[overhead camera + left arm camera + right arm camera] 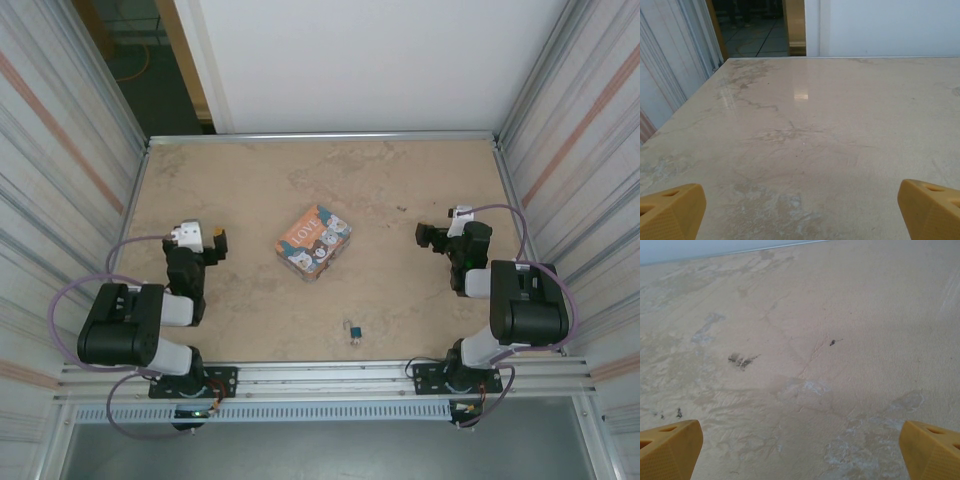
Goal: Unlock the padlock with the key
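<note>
We see the left gripper (216, 243) and the right gripper (432, 238) wide, empty; the padlock (354, 331) lies between them, closer to the table's near edge than both.

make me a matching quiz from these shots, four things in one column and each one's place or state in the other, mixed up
Things:
1. small teal-blue padlock with a silvery shackle
2. rectangular orange-and-teal tin box
3. left hand
4. right hand

Places and states:
a. open, to the right of the tin box
b. around the middle of the beige marbled table
c. close to the table's near edge
d. open, to the left of the tin box

Pairs: 1-c, 2-b, 3-d, 4-a
</note>
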`<control>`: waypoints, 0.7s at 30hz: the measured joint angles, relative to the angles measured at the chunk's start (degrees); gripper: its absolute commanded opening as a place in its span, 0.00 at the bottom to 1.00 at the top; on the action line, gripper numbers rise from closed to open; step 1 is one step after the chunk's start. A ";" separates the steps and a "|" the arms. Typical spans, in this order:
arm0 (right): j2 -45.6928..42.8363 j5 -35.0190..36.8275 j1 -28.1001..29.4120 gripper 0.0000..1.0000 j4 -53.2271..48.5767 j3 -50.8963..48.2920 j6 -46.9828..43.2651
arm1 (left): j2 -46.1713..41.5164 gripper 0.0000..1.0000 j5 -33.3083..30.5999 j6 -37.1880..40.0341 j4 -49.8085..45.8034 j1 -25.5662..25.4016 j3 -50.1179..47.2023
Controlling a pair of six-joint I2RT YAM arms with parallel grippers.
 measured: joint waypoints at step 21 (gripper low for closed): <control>0.04 2.89 0.68 0.99 -0.55 0.31 0.07 | 3.87 0.99 4.13 -1.57 -14.32 1.31 11.78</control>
